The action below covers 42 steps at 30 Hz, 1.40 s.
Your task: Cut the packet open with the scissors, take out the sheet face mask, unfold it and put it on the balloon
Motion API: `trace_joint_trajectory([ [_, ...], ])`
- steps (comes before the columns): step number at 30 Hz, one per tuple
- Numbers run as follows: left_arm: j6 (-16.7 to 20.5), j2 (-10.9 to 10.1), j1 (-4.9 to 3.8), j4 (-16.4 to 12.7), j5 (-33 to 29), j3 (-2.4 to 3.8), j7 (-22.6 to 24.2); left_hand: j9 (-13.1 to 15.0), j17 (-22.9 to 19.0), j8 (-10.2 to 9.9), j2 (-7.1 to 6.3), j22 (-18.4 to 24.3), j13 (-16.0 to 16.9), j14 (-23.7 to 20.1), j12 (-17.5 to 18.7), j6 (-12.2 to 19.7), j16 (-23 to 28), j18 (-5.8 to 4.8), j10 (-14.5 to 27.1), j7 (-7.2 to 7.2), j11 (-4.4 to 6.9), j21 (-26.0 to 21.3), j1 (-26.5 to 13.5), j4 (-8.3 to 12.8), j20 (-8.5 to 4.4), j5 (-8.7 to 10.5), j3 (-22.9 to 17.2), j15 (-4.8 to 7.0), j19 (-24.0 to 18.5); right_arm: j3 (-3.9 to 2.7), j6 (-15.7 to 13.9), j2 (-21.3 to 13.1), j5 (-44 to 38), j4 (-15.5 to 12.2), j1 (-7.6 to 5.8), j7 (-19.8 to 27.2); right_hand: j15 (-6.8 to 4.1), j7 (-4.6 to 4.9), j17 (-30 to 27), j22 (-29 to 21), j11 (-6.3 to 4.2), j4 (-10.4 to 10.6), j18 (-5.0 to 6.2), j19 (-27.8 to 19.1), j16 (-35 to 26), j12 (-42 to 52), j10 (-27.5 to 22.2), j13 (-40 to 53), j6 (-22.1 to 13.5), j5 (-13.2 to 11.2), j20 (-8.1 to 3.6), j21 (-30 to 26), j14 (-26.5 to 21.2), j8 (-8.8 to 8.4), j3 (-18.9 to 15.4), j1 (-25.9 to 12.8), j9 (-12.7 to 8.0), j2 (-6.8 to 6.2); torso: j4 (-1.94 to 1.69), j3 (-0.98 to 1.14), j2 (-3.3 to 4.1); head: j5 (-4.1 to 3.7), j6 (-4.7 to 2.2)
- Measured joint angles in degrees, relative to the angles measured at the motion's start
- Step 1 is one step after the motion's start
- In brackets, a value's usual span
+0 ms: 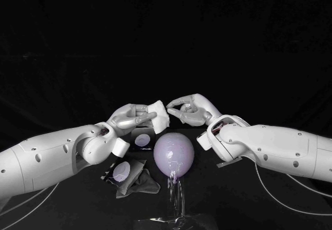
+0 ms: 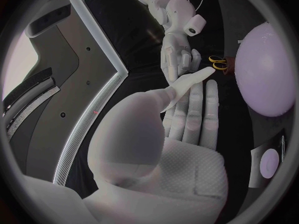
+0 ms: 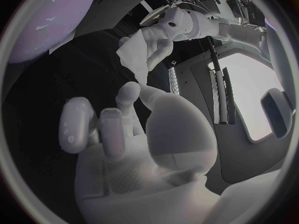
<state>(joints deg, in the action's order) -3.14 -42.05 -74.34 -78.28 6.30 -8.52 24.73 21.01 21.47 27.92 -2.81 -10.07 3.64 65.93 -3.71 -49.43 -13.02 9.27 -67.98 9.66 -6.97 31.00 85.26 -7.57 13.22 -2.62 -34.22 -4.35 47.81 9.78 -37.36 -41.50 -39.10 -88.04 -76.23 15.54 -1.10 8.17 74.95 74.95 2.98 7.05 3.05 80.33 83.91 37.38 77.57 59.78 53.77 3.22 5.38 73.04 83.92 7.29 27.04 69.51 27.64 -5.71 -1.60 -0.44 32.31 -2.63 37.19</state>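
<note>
Unfolding looks to be the step in hand. The left hand (image 1: 133, 116) grips the folded white sheet face mask (image 1: 159, 116) above the bench (image 1: 228, 206), just behind the balloon (image 1: 173, 153). The right hand (image 1: 188, 109) hovers close beside the mask with its fingers curled into a ring. Whether it pinches the mask's edge or holds nothing I cannot tell, since the head view is too coarse there. The packet (image 1: 126, 175) lies on the bench near the balloon, and the scissors (image 2: 218, 63) lie apart from both hands. The next move calls for the right hand to take a sure pinch on a free edge, then for both hands to draw apart gently so the sheet opens without tearing.
</note>
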Motion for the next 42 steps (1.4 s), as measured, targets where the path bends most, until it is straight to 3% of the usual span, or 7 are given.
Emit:
trace_joint_trajectory([
  [7,0.10,0.01,0.00,0.00,1.12,0.00,0.01,0.00,0.05,0.00,0.00,0.00,0.00,0.00,0.00,-0.19,0.00,-0.02,0.00,0.19,0.00,0.00,0.00,0.00,0.00,0.00,0.00,0.00,0.00,-0.06,0.03,0.17,2.05,-0.04,-0.20,0.54,0.00,-0.53,0.00,-0.02,-0.32,0.41,-0.01,0.14,0.67,1.55,0.32,0.80,1.61,0.00,0.03,0.53,0.00,0.00,-0.41,0.00,-0.08,0.00,-0.03,-0.02,-0.01,-0.08,0.01],
  [29,0.68,0.13,-0.01,-0.07,2.65,0.00,-0.10,0.00,0.09,-0.21,-0.09,-0.07,0.00,-0.01,0.00,-0.18,0.00,-0.04,0.00,0.19,0.00,0.22,-0.09,0.17,0.00,0.00,-0.17,-0.01,0.00,-0.10,0.55,1.18,4.65,-0.97,-0.26,1.75,0.00,-0.80,-0.04,0.00,-0.53,0.71,-0.04,0.73,1.32,3.00,0.94,1.60,2.55,0.00,-0.14,1.62,0.00,0.00,-0.72,0.00,-0.12,-0.01,0.03,0.01,0.01,-0.03,-0.04],
  [35,0.90,0.17,-0.01,-0.15,2.86,0.00,-0.23,0.00,0.14,-0.23,-0.24,-0.12,0.00,-0.10,0.00,-0.18,0.00,-0.05,0.00,0.18,0.00,0.22,-0.24,0.17,0.00,0.00,-0.16,-0.10,0.00,-0.10,0.48,1.61,4.84,-0.87,-0.26,1.84,-0.03,-1.51,0.00,0.00,-1.14,0.25,-0.05,1.53,1.64,3.61,1.56,1.93,4.32,-0.23,-0.54,2.29,0.02,0.68,-0.31,0.68,-0.08,0.67,0.03,0.00,-0.01,-0.07,-0.16],
  [42,1.08,0.23,-0.01,-0.39,2.96,0.00,-0.34,0.00,0.14,-0.23,-0.24,-0.12,0.00,-0.10,0.00,-0.17,0.00,-0.05,0.00,0.18,0.00,0.22,-0.24,0.16,0.00,0.00,-0.16,-0.10,0.00,-0.11,0.37,2.14,4.75,-0.71,-0.27,1.68,-1.31,-3.12,0.00,-0.01,-2.26,-2.46,-0.06,2.37,2.49,5.18,2.68,2.56,7.54,-0.23,-1.38,3.87,0.03,2.62,0.38,4.35,0.75,1.05,0.03,-0.01,-0.01,-0.11,-0.15],
])
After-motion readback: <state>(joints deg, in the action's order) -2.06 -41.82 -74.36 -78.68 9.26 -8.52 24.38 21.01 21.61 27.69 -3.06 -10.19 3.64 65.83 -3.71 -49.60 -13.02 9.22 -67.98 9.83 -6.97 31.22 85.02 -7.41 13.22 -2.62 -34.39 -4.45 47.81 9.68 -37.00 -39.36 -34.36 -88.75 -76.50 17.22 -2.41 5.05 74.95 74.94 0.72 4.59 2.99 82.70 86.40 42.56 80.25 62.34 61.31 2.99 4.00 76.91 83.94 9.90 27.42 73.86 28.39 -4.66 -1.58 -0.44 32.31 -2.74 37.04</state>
